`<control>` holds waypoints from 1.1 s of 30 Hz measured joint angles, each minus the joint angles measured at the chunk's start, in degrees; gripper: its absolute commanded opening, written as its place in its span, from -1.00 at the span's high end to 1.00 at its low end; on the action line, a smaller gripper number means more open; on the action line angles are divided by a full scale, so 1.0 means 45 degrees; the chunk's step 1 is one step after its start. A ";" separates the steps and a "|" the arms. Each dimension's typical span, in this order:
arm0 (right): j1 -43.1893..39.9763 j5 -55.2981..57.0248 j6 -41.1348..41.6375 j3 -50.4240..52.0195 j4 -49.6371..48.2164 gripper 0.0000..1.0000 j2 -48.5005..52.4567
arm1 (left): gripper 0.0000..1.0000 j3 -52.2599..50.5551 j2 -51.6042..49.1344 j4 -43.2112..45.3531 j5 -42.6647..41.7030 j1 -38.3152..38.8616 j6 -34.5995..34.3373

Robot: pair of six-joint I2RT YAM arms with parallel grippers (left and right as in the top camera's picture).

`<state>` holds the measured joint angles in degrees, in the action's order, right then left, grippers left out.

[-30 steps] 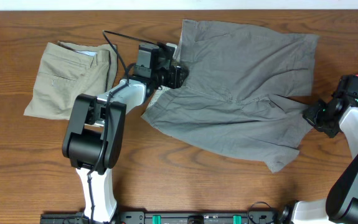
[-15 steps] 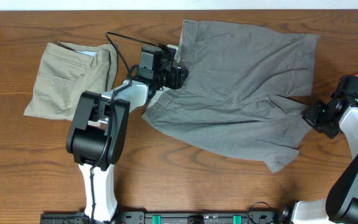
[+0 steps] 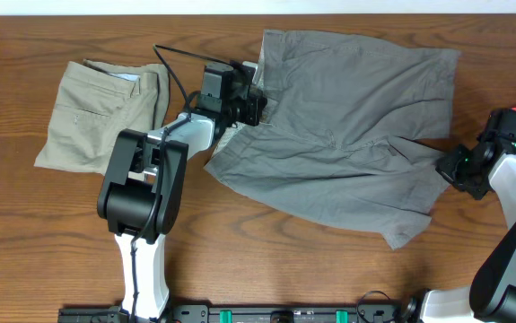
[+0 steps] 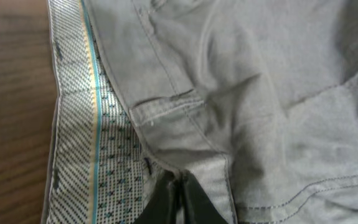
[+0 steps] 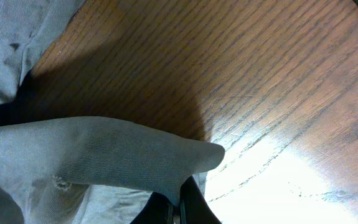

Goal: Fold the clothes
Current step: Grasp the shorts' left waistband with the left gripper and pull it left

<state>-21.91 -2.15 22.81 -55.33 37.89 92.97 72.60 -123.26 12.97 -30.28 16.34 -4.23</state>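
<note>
Two sets of fingers, both shut on cloth. Spread across the desk (image 3: 24, 224), wrinkled but mostly flat, just beside the folded beige shorts (image 3: 105, 112): the grey shorts (image 3: 347, 135), waistband edge turned toward the beige shorts, leg hems away from them.

Held well apart over the waistband a second ago, now pinched together: the left fingers (image 4: 177, 199), at the grey edge nearest the beige shorts. From the left wrist view, clamped right at the junction of the pale patterned lining (image 4: 79, 124) and the grey outer cloth. Closing complete by the look of it, with fabric between the tips and not bare wood.

No change at the end farthest from the beige shorts: the right fingers (image 5: 182, 208) pressed together on a grey hem corner, a tongue of cloth jutting past the tips over the wood.

Meaning for the task: both ends of the garment secured, grasping step done, no fold made yet. What comes next, and whether toward the beige shorts or away from them: cannot tell from here.

Worth watching: a thin pinch at the waistband, possibly one layer only, and slipping under the weight of the cloth once raised.
</note>
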 measured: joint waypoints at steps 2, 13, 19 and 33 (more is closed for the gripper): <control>0.0000 0.0005 -0.0005 0.0000 0.0000 0.96 0.0000 | 0.88 0.0087 0.0000 -0.0073 -0.0068 -0.0010 0.0000; 0.0000 0.0058 -0.0005 0.0000 0.0010 0.95 0.0000 | 0.88 0.0112 0.0005 -0.0520 0.0019 -0.0986 -0.0155; 0.0005 0.0219 -0.0005 0.0000 0.0117 0.97 0.0000 | 0.88 0.0112 0.0010 -0.0549 0.0335 -0.2176 -0.0442; 0.0005 0.0461 -0.0010 0.0000 0.0102 0.92 0.0000 | -1.00 0.0214 0.0010 -0.0646 -0.2710 -0.2225 -0.1491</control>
<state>-21.89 -0.08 22.76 -55.33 38.35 92.97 73.56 -123.22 10.07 -42.48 6.33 -10.94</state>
